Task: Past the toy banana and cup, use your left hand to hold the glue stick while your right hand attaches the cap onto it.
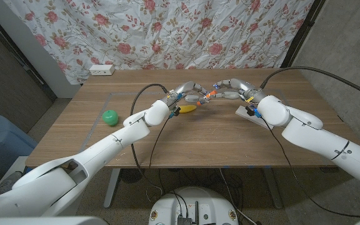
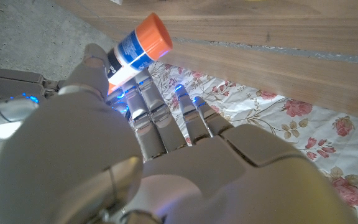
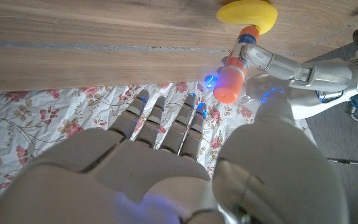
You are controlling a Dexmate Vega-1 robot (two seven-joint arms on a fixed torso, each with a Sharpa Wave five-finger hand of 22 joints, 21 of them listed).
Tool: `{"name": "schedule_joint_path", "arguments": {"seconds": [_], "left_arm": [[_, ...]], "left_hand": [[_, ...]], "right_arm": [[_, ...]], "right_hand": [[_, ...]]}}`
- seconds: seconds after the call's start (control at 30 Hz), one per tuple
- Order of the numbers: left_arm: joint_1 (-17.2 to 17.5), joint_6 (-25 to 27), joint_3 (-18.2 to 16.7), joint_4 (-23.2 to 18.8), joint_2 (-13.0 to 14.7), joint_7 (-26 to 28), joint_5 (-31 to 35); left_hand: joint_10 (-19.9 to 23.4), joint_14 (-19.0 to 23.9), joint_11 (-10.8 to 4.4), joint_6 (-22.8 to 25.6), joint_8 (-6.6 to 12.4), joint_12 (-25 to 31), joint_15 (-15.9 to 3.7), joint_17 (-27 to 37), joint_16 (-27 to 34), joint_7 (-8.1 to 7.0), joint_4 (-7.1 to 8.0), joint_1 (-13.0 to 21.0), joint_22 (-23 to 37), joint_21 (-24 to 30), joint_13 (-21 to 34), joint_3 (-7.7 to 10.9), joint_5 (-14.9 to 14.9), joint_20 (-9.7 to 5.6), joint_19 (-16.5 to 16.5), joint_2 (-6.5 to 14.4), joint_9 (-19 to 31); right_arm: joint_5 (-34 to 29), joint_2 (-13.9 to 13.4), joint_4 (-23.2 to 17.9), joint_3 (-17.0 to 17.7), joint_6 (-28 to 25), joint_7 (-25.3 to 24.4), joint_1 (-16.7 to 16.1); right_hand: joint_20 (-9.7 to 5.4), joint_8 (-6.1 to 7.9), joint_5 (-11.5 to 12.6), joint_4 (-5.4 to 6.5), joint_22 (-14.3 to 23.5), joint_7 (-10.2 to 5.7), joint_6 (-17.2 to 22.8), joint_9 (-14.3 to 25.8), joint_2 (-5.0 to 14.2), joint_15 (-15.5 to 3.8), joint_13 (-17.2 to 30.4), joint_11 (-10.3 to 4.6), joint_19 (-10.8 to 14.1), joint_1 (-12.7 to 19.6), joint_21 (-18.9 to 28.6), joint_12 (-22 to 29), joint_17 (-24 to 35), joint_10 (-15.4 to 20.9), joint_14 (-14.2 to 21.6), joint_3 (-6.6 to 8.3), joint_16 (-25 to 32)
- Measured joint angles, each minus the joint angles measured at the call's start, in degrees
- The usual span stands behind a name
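My left hand grips a white and blue glue stick beyond the middle of the table. An orange cap sits on the stick's end, and the stick's body lies between my left fingers. In the right wrist view the capped stick juts out from the left hand's fingers. My right hand faces it with fingers spread, close to the cap but not around it. A yellow toy banana lies just nearer than the hands, and a green cup stands far left.
A white flat piece lies under my right wrist. Black cables loop over the table from both arms. A white power strip sits at the back left edge, before a floral curtain.
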Motion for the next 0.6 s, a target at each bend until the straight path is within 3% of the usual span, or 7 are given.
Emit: {"name": "schedule_joint_path", "arguments": {"seconds": [0.13,0.3,0.6], "left_arm": [[0.3,0.5,-0.1,-0.7,0.1,0.3,0.2],[0.8,1.1,-0.2,-1.6,0.3,0.7,0.5],[1.1,1.8,-0.3,-2.5,0.4,0.8,0.5]], "left_hand": [[0.0,0.0,0.0,0.0,0.0,-0.1,0.0,0.0,0.0,0.0,0.0,0.0,0.0,0.0,0.0,0.0,0.0,0.0,0.0,0.0,0.0],[0.0,0.0,0.0,0.0,-0.01,-0.1,0.0,0.0,0.0,0.0,0.0,0.0,0.0,0.0,0.0,0.0,0.0,0.0,0.0,0.0,0.0],[0.0,0.0,0.0,0.0,-0.14,-0.2,0.0,0.0,0.0,0.0,0.0,-0.1,0.0,0.0,0.1,0.0,-0.1,0.0,0.0,0.1,0.0]], "right_arm": [[1.0,-0.6,0.4,0.6,1.2,0.6,-0.2],[2.6,-1.4,0.9,1.3,3.0,1.8,-0.5],[5.3,-2.5,2.1,3.0,7.0,2.2,-2.0]], "right_hand": [[1.0,0.0,0.4,0.51,0.0,0.06,-3.8,0.0,-0.09,1.77,0.0,1.16,-1.8,-1.3,0.0,-0.2,-0.3,-4.5,-2.4,-0.65,-1.0],[1.8,0.0,0.4,1.22,0.0,0.54,-5.5,0.0,0.24,2.72,-0.1,2.07,-3.3,-3.0,-0.2,-0.2,-0.1,-6.9,-4.2,-1.36,-1.4],[0.16,0.0,-0.1,3.46,0.0,0.19,-10.4,-0.1,1.39,3.62,-0.1,3.63,-5.7,-9.7,-0.2,-0.2,0.2,-12.2,-8.9,-3.52,-2.4]]}}
